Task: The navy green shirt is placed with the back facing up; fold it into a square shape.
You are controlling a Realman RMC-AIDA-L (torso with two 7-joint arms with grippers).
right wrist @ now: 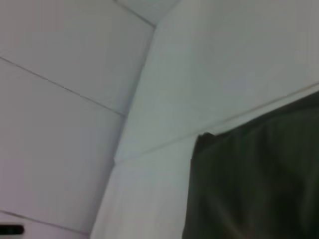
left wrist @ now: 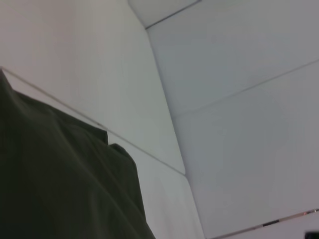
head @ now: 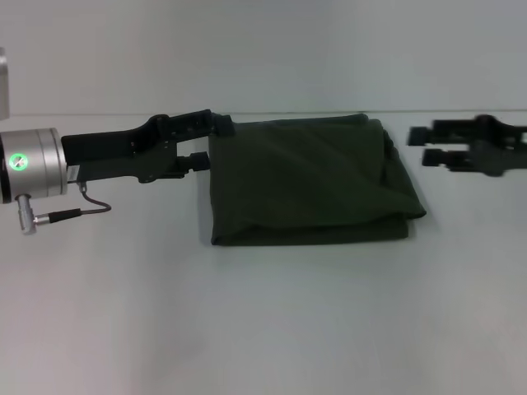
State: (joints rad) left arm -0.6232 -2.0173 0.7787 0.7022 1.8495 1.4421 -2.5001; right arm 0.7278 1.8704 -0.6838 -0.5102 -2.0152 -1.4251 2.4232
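Navy green shirt [head: 309,181] folded to a near-square on the table [head: 263,329], long axis running left to right between my two grippers.
My left gripper [head: 216,141] (the nearer arm) has its spread jaws above the shirt's left edge at the far corner; my right gripper [head: 420,146] lies just beside the right edge, jaws parted, grasping nothing.

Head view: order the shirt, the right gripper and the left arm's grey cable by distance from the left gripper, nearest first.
From the left gripper:
1. navy green shirt, below its fingertips, table centre.
2. grey cable, under the left wrist.
3. right gripper, beyond the shirt's far side.
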